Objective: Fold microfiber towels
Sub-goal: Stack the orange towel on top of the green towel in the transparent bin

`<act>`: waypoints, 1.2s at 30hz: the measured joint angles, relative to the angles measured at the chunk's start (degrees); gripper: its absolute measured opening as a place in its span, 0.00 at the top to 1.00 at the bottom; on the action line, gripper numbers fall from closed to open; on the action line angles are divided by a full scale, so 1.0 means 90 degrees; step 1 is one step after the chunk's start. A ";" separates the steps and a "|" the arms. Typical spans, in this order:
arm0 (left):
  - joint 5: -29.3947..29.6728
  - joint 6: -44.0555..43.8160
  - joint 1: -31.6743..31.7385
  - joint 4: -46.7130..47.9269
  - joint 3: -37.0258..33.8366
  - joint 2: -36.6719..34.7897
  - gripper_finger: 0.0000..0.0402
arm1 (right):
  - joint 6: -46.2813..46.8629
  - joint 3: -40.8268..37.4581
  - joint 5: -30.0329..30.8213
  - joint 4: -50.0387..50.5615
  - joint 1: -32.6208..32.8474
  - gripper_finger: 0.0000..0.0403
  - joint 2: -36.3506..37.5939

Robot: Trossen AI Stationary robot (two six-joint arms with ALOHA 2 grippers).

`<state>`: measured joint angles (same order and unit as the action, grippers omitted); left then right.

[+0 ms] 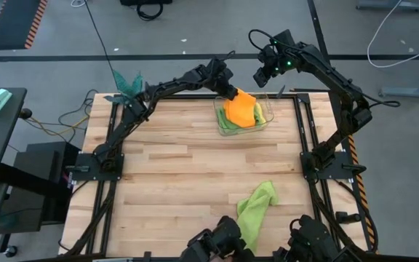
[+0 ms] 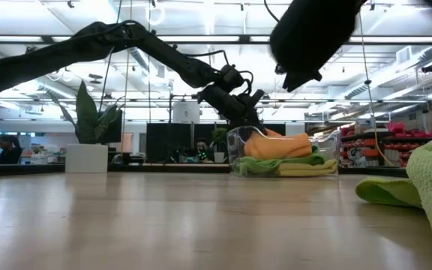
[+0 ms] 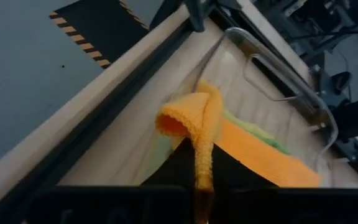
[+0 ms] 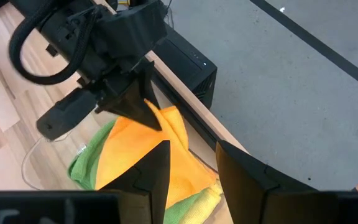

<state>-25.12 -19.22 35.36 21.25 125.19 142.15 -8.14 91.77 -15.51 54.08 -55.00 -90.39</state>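
Left gripper (image 1: pixel 233 92): clenched on a raised fold of the orange towel (image 1: pixel 241 109), fingers pinching a narrow ridge of cloth at the towel's far-left corner; the rest of the cloth drapes away beneath it.

Risk, grip: the pinch takes only a thin, soft ridge. Judged likely to slip free if lifted fast, since the pile is fuzzy and compressible.

Risk, stack: directly beneath the gripper the orange towel lies on a lime green towel (image 1: pixel 228 122) and a yellow towel (image 4: pixel 211 194). Fuzzy faces cling, so a lift may drag a lower cloth up with it. How deep the pinch reaches is hard to tell; it may include only the orange layer.

Risk, container: the stack sits in a clear bin (image 1: pixel 266 124), thin-walled, rounded at the rim, light-looking. A sideways pull could tip or slide it on the table (image 1: pixel 180 175).

Risk, crowding: the right gripper (image 1: pixel 261 73) hovers just beyond the bin, close to the left gripper, fingers spread and empty. Judged a collision hazard if either arm swings across.

Farther out: a second lime green towel (image 1: pixel 256 206) lies crumpled, well apart from the left gripper, toward the opposite edge of the table; loose, rumpled, not yet folded.

Table: pale wood planks, smooth, black-framed.

Beyond the table edge, behind the left arm: a teal leafy plant (image 1: pixel 127 82), stiff pointed leaves.
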 joint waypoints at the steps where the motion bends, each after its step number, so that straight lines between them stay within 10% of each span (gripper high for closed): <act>1: -0.0003 -0.0063 -0.0032 -0.0037 0.0000 0.0000 0.95 | 0.0000 0.0000 0.0000 0.0000 0.0000 0.66 0.0000; 11: 0.0110 -0.0131 -0.0381 0.0408 0.1106 -0.0004 0.98 | -0.0117 0.0000 0.0000 0.0000 -0.0002 0.66 0.0000; 36: 0.1994 -0.0159 -0.1492 0.0984 0.1090 -0.1234 0.98 | -0.0478 -0.0002 0.0219 0.0263 -0.0554 0.66 0.0907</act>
<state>-7.18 -20.65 21.93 30.11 135.00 131.04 -12.44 91.74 -13.54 56.45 -59.99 -82.22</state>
